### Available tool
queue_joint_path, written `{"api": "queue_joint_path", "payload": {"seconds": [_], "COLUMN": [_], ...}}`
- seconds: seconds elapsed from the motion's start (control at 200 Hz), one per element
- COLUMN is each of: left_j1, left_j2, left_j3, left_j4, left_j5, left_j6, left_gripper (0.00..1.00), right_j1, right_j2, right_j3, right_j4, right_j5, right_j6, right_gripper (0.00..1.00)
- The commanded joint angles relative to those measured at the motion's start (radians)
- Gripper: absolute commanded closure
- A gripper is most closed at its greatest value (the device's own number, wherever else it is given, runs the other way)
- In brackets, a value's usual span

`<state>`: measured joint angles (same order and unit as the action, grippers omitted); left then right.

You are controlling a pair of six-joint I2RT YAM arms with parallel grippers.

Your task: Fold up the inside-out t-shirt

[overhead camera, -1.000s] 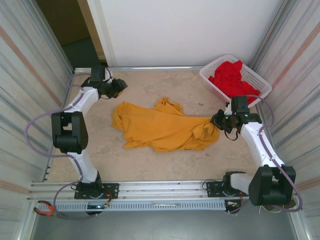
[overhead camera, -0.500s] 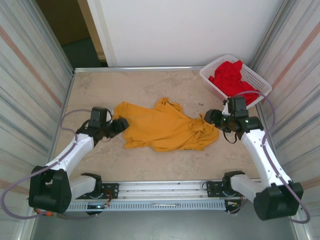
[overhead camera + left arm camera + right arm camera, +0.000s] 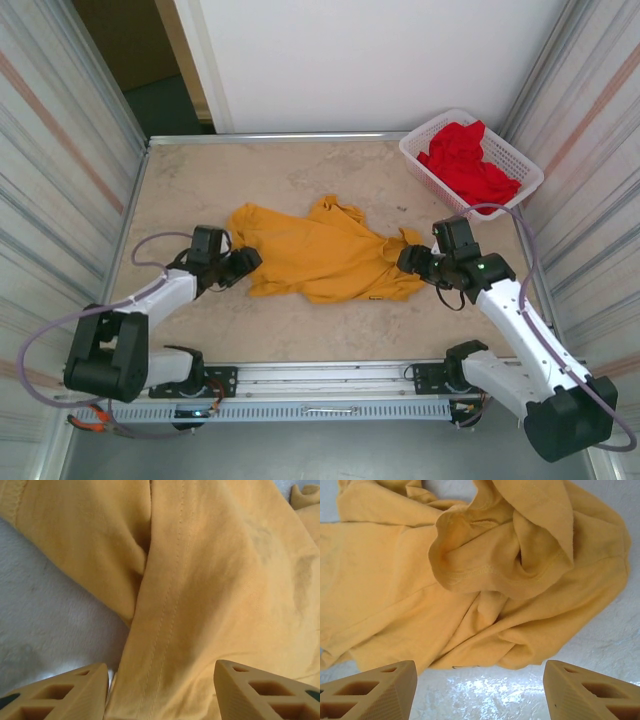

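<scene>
1. T-shirt [image 3: 325,255], mustard yellow, in a rumpled heap at the middle of the table [image 3: 300,175], stitching outward, cloth bunched at its right end; well apart from the basket [image 3: 418,165] of red clothing [image 3: 465,160] in the far right corner.
2. Left claw [image 3: 243,262] spread at the shirt's left edge, low over a stitched seam; cloth under the gap between the fingers [image 3: 75,690], not pinched.
3. Right claw [image 3: 408,258] spread wide just short of the bunched right end, the shirt's near edge and bare table between the fingers [image 3: 380,690].
4. Risk, by judgement: a pinch at the seam likely to catch two layers at once and lift a lump, not an edge; uneven pulls from both ends apt to drag the whole heap sideways; bunched end liable to get trapped inside a fold if not smoothed first.
5. Writing: none legible. Faint dark smudges through the cloth in the left wrist view, possibly a print on the other face, unreadable. Small dark mark at the near hem, too small to tell.
</scene>
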<state>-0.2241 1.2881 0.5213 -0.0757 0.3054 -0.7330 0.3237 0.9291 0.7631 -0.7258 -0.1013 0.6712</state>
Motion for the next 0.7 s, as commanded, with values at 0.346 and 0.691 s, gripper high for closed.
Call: {"api": "queue_joint_path", "payload": {"seconds": [0.346,0.691], "left_j1": [0.033,0.069], "left_j2": [-0.054,-0.109], "left_j3": [0.078,0.142], "left_j4": [-0.044,-0.109], "left_j5": [0.001,0.049], "left_j6": [0.056,0.066], "left_gripper": [1.0,1.0], "right_j1": [-0.005,-0.038], "right_j2": [0.269,0.368], "right_j3": [0.16,0.177], "right_j4": [0.041,0.045], "right_j5": [0.113,0.164], "right_j6": [-0.129,-0.153], "right_gripper": [0.31,0.36]}}
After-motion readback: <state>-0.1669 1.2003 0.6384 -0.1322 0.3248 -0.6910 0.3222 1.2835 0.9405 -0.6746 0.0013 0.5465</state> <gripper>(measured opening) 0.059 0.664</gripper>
